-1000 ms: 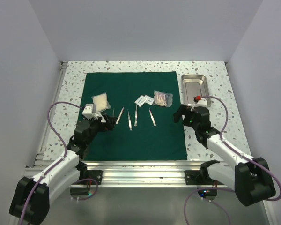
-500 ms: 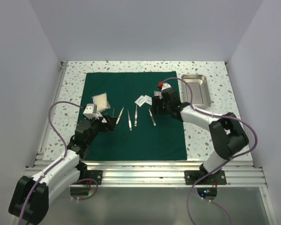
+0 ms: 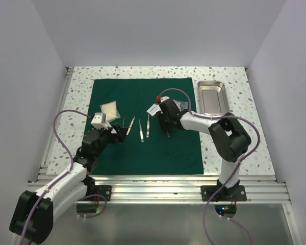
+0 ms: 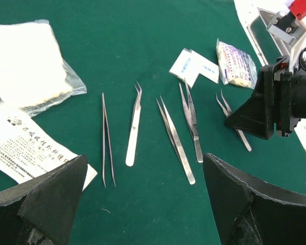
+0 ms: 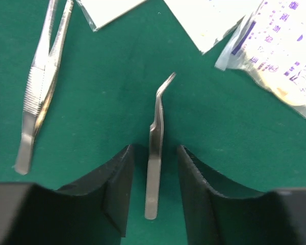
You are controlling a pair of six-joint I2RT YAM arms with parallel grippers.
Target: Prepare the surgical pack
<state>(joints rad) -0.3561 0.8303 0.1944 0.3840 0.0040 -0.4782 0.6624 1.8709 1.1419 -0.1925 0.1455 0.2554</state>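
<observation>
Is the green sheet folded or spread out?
Spread: the sheet lies flat as one square, with tweezers lying loose on it.

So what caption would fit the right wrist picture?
Right gripper straddling bent-tip tweezers on the green cloth, jaws not yet touching them.

Black print on white packet [image 4: 28,148], purple print on plastic pouch [image 5: 288,46] (neither legible)

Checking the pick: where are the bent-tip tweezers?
Right wrist view: the bent-tip tweezers lie on the sheet between the right pincer's fingers, near the printed packet.
</observation>
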